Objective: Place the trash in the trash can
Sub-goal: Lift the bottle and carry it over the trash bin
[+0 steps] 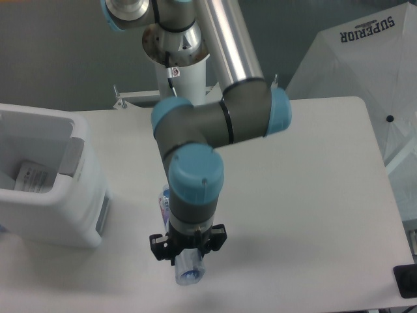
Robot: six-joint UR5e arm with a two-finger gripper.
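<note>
The arm (pixel 215 124) bends down over the worktop (pixel 313 195), wrist pointing straight down, its jaws pinching the clear bottle (pixel 187 270), which pokes out below the gripper (pixel 187 251). The trash can (pixel 49 176) stands well apart at the left, a white wrapper (pixel 32 177) inside.

The UR5e arm (pixel 225 39) has a polished silver tube, dark grey joint housings with light-blue round caps, and a black gripper (pixel 187 246) at its six o'clock end.
</note>
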